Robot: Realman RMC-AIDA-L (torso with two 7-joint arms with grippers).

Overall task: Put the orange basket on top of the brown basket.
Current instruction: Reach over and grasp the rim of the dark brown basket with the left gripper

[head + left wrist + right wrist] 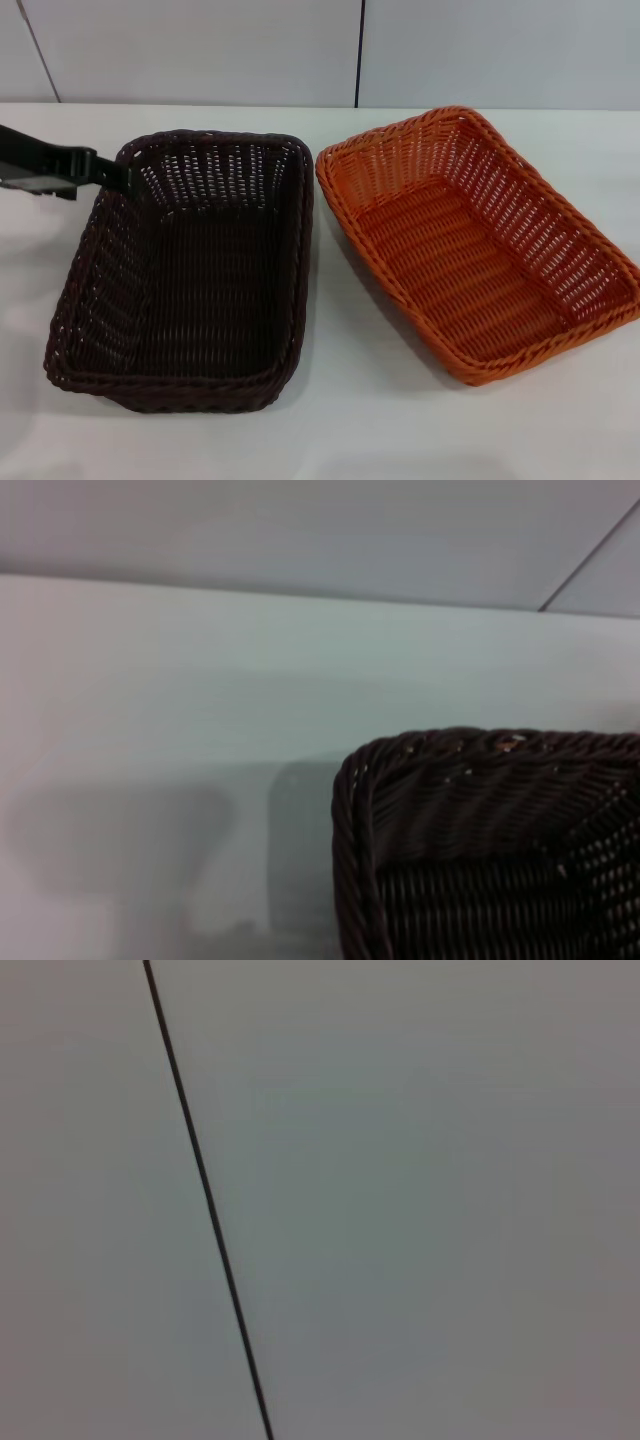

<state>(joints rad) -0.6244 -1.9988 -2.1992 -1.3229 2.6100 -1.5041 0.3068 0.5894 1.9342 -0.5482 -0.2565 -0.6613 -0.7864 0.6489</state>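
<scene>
The brown basket (190, 270) sits on the white table at the left of the head view. The orange basket (480, 240) sits beside it on the right, a narrow gap apart and turned at an angle. Both are empty. My left gripper (112, 174) reaches in from the left and meets the brown basket's far-left corner at the rim. That corner also shows in the left wrist view (480, 830). My right gripper is out of view.
The white table (340, 420) runs under both baskets. A pale panelled wall (200, 50) with a dark vertical seam (359, 50) stands behind. The right wrist view shows only a grey panel with a dark seam (205, 1190).
</scene>
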